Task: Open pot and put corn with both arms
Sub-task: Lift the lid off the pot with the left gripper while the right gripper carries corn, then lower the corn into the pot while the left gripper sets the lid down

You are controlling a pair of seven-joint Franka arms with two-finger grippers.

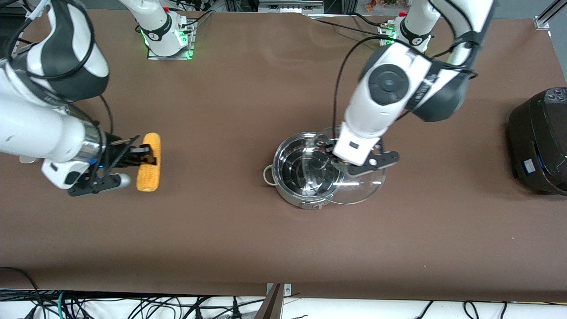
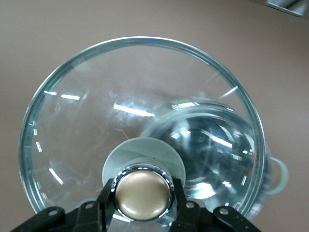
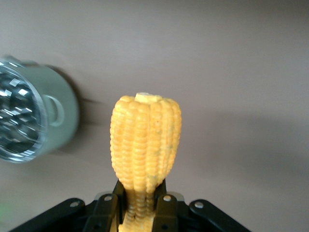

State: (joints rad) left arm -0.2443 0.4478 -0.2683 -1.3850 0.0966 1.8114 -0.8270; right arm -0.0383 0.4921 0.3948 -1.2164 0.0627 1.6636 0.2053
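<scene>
Brown table (image 1: 283, 248), bare along the edge nearest the front camera.

The pot (image 1: 305, 170) sits mid-table, a bit toward the left arm's end. It is shiny steel, uncovered, with nothing visible inside and one grey loop handle showing on the side toward the right arm's end. The right wrist view catches it too (image 3: 29, 116), apart from the corn.

The glass lid (image 1: 359, 181) is off the pot and held about level. It overlaps the pot's rim on the side toward the left arm's end, with the rest of it over the table. The left gripper (image 1: 337, 160) is over that rim. In the left wrist view its two black fingers (image 2: 107, 198) are pinched on the tan knob (image 2: 143, 193), and the pot shows through the glass (image 2: 207, 150).

The corn (image 1: 148, 161) is toward the right arm's end of the table, well apart from the pot, and about level with it in the front view. It is a yellow-orange cob with its long axis running roughly toward and away from the front camera. The right gripper (image 1: 144, 155) is clamped across it; the right wrist view shows the fingers (image 3: 163, 205) pressed on both sides of the cob (image 3: 145, 140). The cob is held clear of the table.

A big black cooker (image 1: 538, 141) is at the left arm's end, well clear of the pot.

Both arm bases are along the table edge farthest from the front camera.
</scene>
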